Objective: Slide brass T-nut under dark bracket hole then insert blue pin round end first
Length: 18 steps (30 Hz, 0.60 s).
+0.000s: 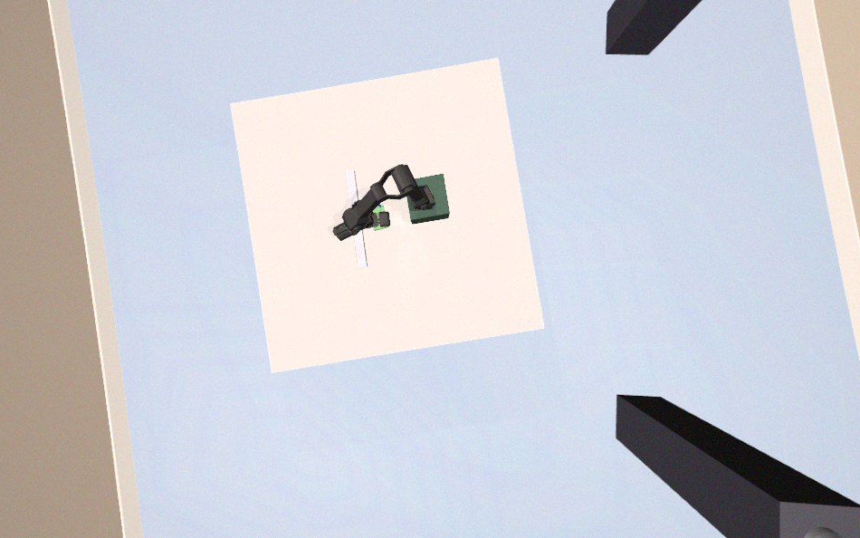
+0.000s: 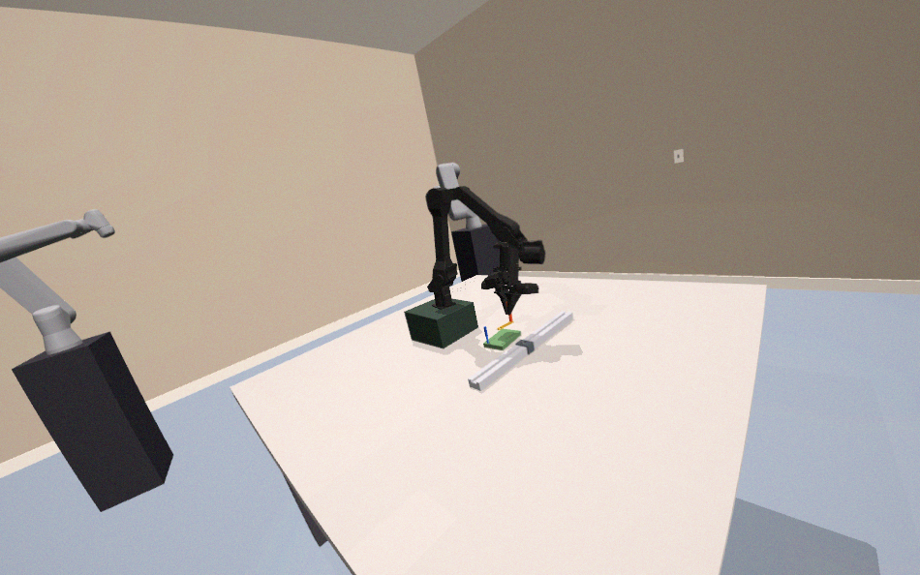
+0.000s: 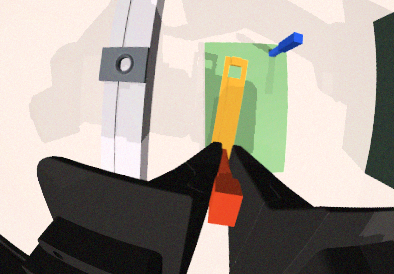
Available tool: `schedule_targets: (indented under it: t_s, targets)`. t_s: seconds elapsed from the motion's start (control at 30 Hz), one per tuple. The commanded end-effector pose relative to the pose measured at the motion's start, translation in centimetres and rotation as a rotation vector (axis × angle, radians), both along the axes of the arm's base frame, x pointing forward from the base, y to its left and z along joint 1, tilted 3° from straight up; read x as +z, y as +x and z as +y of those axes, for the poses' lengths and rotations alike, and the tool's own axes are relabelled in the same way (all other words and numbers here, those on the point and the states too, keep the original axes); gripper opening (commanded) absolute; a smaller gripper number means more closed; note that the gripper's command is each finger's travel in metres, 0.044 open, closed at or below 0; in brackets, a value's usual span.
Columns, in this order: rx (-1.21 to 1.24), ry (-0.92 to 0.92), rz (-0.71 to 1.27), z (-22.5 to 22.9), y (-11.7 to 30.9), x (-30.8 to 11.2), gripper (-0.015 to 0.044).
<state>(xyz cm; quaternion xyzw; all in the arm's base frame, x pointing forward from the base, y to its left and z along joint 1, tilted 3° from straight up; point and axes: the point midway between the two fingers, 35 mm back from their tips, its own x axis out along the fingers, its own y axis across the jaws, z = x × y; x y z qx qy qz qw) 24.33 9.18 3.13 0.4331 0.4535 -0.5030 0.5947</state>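
"Gripper [image 1: 371, 221] [image 2: 509, 312] [image 3: 225, 151] pinched on the handle [image 2: 510, 318] [image 3: 225, 209], and the nut [image 2: 504, 325] [image 3: 231, 110] is off the tray [image 1: 378, 227] [image 2: 495, 345] [image 3: 272, 128], hanging just above it!"

"Which way does it point?"

"In the wrist view its long axis runs up from the fingertips, nearly in line with the rail [image 1: 361, 253] [image 2: 495, 372] [image 3: 125, 153]. That looks handy: mostly a sideways carry, I'd say, without much turning."

"And the slot?"

"Off to the left in that view, on the bracket [image 2: 526, 347] [image 3: 136, 73] side of the tray. One arm, so no choice of hands. The nut looks tilted from outside; it probably needs one edge in first, then a tip flat."

"The danger?"

"It could swivel in that narrow grip if it catches a lip. It must also go in clear of the bracket, before any slide."

"Pin [image 2: 486, 334] [image 3: 291, 43]?"

"Standing at the tray's corner, leaning in the wrist view. That's for later."
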Motion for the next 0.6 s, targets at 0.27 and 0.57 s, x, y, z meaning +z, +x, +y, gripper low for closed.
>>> schedule_targets:
  t_s: [0.27, 0.57]
  targets:
    - [-0.015, 0.003, -0.006, 0.0, 0.1, 2.2, -0.015]
    - [-0.022, 0.004, -0.004, -0.1, 0.0, 3.6, -0.015]
